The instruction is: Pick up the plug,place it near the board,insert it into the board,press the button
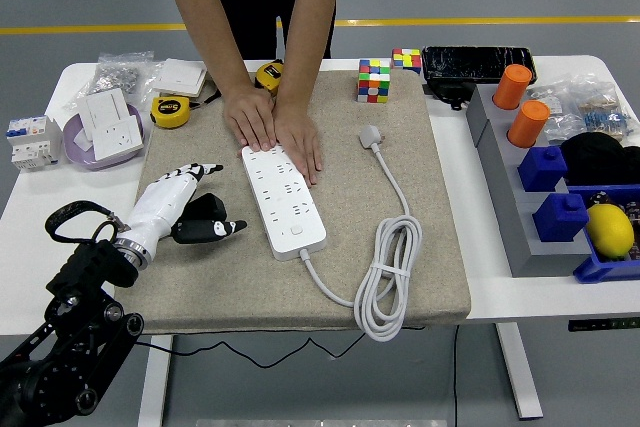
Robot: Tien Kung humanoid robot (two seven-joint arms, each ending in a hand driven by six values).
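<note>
Now the left hand (178, 209) spreads its fingers (222, 228) around the black plug (205, 209); the board (283, 200) lies just beyond the fingertips; a person's hands (272, 127) press its far end.

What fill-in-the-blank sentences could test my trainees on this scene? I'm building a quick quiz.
1. The robot's left hand sits over the black plug on the ____ side of the power strip.
2. A person's hands press on the strip's ____ end.
3. The strip's white cable lies ____ on the mat.

Missing: left; far; coiled
</note>
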